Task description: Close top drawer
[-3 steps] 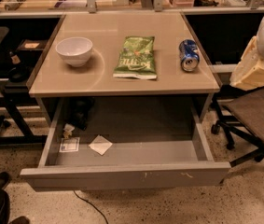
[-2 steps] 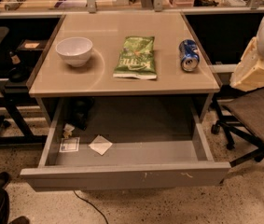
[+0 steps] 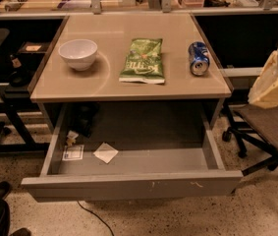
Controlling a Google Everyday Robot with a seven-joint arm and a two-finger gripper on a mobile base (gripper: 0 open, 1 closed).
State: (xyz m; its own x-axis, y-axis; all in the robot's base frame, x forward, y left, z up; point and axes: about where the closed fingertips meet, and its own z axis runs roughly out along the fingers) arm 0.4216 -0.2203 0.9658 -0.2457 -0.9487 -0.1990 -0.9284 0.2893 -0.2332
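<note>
Top drawer (image 3: 128,185) stands pulled far out beneath the desk (image 3: 128,85), its scuffed grey front facing the room and paper scraps (image 3: 105,152) lying at the left of its floor. Above sit a bowl (image 3: 78,53), a chip bag (image 3: 142,60) and a can (image 3: 198,58), all out of the drawer's path. The gripper is in sight, but whether it is open or closed I cannot tell; it is the white and cream bulk (image 3: 276,80) at the right edge. Closing looks not yet begun: the approach comes first. The next move calls for setting the gripper against the front near its middle and pushing squarely toward the desk, lest the drawer skew.
</note>
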